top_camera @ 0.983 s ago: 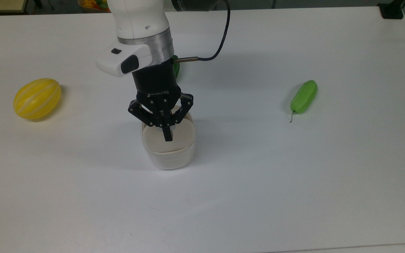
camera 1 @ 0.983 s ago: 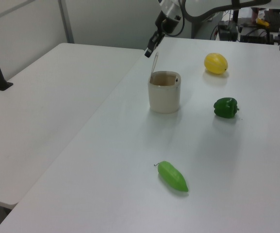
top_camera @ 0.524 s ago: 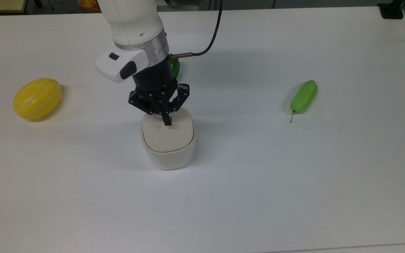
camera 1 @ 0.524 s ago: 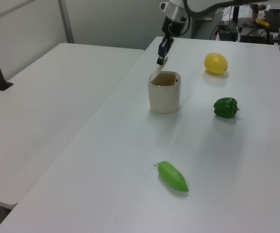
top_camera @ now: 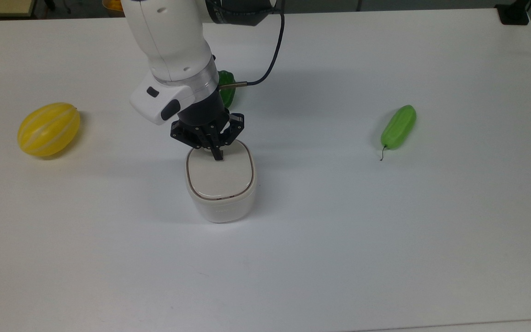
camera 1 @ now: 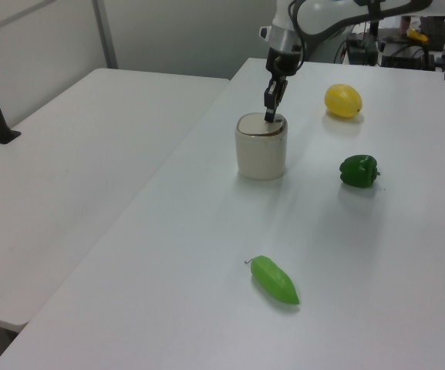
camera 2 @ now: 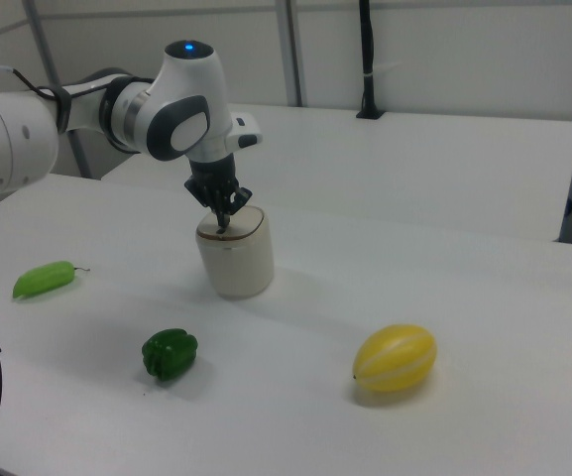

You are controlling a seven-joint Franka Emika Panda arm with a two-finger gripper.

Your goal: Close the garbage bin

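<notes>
- Two white tables stand side by side: the near table carries everything, and a second table adjoins it on the left view's left.
- Pale wall panels with metal uprights close the room behind, as the right view shows; a black post rises from the second table there.
- The garbage bin is a small white rounded-square tub near the middle of the near table, standing upright. Its beige lid lies flat on top, with a thin dark line running round its edge.
- Faint raised lettering sits on the tub's front in the top view; it cannot be read, and no other writing can be made out.
- The gripper points down at the lid's edge nearest the arm, its fingers pressed together with nothing between them, tips at the lid.
- A yellow melon lies well apart on the top view's left, a green cucumber well apart on the top view's right.
- A green pepper sits near the bin, partly hidden by the arm in the top view.
</notes>
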